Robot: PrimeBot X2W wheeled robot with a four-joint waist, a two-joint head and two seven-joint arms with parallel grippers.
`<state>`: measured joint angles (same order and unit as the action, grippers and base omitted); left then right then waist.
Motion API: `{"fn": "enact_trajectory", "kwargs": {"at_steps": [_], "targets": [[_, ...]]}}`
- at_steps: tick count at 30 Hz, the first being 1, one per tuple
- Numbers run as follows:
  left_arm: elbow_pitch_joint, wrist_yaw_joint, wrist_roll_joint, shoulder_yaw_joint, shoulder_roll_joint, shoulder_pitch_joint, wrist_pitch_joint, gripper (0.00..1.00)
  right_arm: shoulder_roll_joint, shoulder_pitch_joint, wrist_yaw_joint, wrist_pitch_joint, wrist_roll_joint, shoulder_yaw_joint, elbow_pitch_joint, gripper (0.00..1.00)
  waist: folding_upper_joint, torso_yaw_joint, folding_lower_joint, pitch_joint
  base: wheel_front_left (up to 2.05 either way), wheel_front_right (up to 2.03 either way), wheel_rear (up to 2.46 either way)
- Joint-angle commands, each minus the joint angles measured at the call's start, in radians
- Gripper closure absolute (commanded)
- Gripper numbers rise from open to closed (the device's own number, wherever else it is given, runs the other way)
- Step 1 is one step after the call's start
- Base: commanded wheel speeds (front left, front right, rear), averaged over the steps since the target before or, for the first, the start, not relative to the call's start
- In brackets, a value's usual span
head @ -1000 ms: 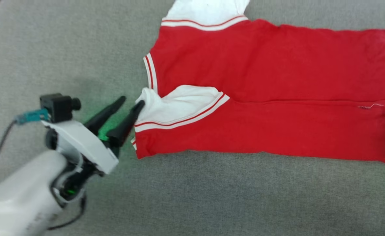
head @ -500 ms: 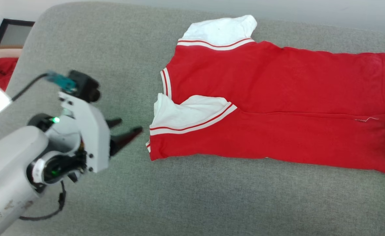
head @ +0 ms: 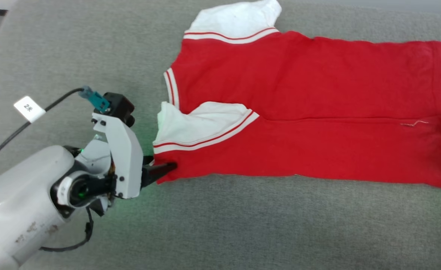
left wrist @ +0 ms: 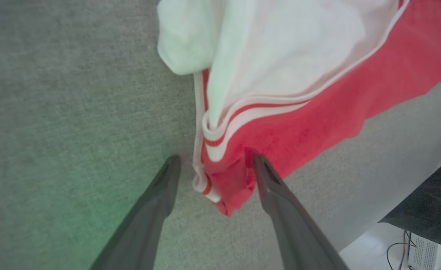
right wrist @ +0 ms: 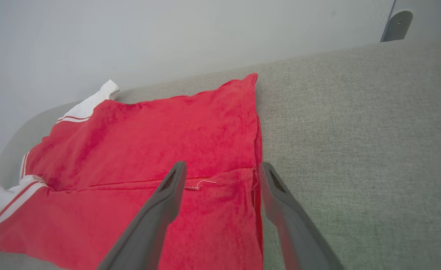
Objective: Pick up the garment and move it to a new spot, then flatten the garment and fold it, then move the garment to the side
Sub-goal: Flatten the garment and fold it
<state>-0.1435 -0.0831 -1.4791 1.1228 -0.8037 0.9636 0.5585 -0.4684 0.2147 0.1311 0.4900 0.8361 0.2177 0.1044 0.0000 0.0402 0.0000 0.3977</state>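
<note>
Red shirt [head: 299,112] lay partly folded on a grey couch [head: 243,225], a gripper released at each end.
The left gripper [left wrist: 215,159] straddled the near left corner, and the right gripper [right wrist: 222,165] hovered spread over the right hem. Pinching both layers at each corner and lifting together would likely keep the fold even.

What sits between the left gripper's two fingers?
A red, striped-trim corner of the garment, straddled by the open left gripper; seen in the left wrist view.
</note>
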Motion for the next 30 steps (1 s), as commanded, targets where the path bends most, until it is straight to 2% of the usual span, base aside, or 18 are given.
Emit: {"fn": "enact_trajectory", "kwargs": {"at_steps": [1, 6, 7, 8, 9, 10, 11, 19, 25, 28, 29, 30], "targets": [[-0.027, 0.017, -0.008, 0.008, 0.013, -0.018, 0.007, 0.00, 0.003, 0.004, -0.001, -0.002, -0.006, 0.002, 0.004, 0.00, 0.0000, -0.023, 0.0000, 0.021, 0.00, 0.00, 0.00], [-0.085, 0.053, -0.036, 0.013, 0.042, -0.045, 0.013, 0.00, -0.005, -0.005, -0.001, 0.010, -0.010, 0.010, 0.012, 0.00, 0.0000, -0.042, 0.0000, 0.032, 0.00, 0.00, 0.00], [-0.092, 0.061, -0.042, 0.014, 0.047, -0.049, 0.015, 0.21, -0.009, -0.009, -0.001, 0.015, -0.012, 0.012, 0.013, 0.00, 0.0000, -0.043, 0.0000, 0.033, 0.00, 0.00, 0.00], [-0.096, 0.066, -0.046, 0.015, 0.052, -0.051, 0.015, 0.50, -0.015, -0.013, -0.001, 0.024, -0.014, 0.013, 0.015, 0.00, 0.0000, -0.044, 0.0000, 0.034, 0.00, 0.00, 0.00], [-0.098, 0.075, -0.044, 0.017, 0.057, -0.052, 0.017, 0.60, -0.022, -0.018, -0.001, 0.035, -0.017, 0.011, 0.018, 0.00, 0.0000, -0.044, 0.0000, 0.034, 0.00, 0.00, 0.00], [-0.099, 0.083, -0.041, 0.019, 0.061, -0.051, 0.017, 0.76, -0.031, -0.024, -0.001, 0.054, -0.018, 0.004, 0.019, 0.00, 0.0000, -0.044, 0.0000, 0.034, 0.00, 0.00, 0.00], [-0.101, 0.089, -0.042, 0.018, 0.066, -0.051, 0.014, 1.00, -0.043, -0.029, -0.001, 0.078, -0.024, -0.005, 0.020, 0.00, 0.0000, -0.043, 0.0000, 0.035, 0.00, 0.00, 0.00], [-0.110, 0.111, -0.033, 0.016, 0.080, -0.042, 0.004, 1.00, -0.146, -0.021, -0.001, 0.294, -0.070, -0.120, 0.031, 0.00, 0.0000, -0.034, 0.0000, 0.042, 0.00, 0.00, 0.00], [-0.112, 0.120, -0.025, 0.014, 0.098, -0.030, -0.004, 1.00, -0.181, 0.023, -0.001, 0.381, -0.131, -0.188, -0.011, 0.00, 0.0000, -0.017, 0.0000, 0.055, 0.00, 0.00, 0.00], [-0.119, 0.126, -0.021, 0.014, 0.110, -0.026, -0.009, 1.00, -0.179, 0.034, -0.001, 0.415, -0.152, -0.220, -0.039, 0.00, 0.0000, -0.007, 0.0000, 0.058, 0.00, 0.00, 0.00], [-0.121, 0.127, -0.020, 0.014, 0.114, -0.026, -0.010, 1.00, -0.175, 0.033, -0.001, 0.424, -0.152, -0.229, -0.043, 0.15, 0.0000, -0.003, 0.0000, 0.058, 0.00, 0.00, 0.00], [-0.124, 0.129, -0.019, 0.015, 0.117, -0.027, -0.012, 1.00, -0.168, 0.032, 0.000, 0.430, -0.151, -0.236, -0.046, 0.44, 0.0000, -0.001, 0.0000, 0.057, 0.00, 0.00, 0.00]]}}
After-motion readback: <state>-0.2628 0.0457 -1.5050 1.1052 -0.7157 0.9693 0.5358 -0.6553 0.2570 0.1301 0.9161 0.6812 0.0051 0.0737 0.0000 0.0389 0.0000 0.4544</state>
